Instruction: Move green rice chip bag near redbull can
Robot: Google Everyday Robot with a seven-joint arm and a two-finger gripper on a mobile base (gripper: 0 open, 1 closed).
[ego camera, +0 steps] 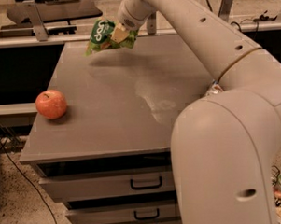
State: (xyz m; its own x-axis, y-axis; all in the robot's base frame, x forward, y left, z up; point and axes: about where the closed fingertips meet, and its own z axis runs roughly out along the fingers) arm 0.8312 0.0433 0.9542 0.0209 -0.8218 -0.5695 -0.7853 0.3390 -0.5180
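The green rice chip bag [101, 35] hangs in the air above the far left part of the grey table [108, 115], its shadow on the top below it. My gripper [120, 34] is shut on the bag's right side and holds it up. The white arm reaches in from the lower right across the table. A small silver and red bit of the redbull can [215, 88] peeks out at the table's right side; the arm hides the rest.
A red apple [51, 103] sits near the table's left front edge. Drawers with black handles [146, 182] are under the top. A dark shelf and metal stands lie behind the table. Cables run on the floor at left.
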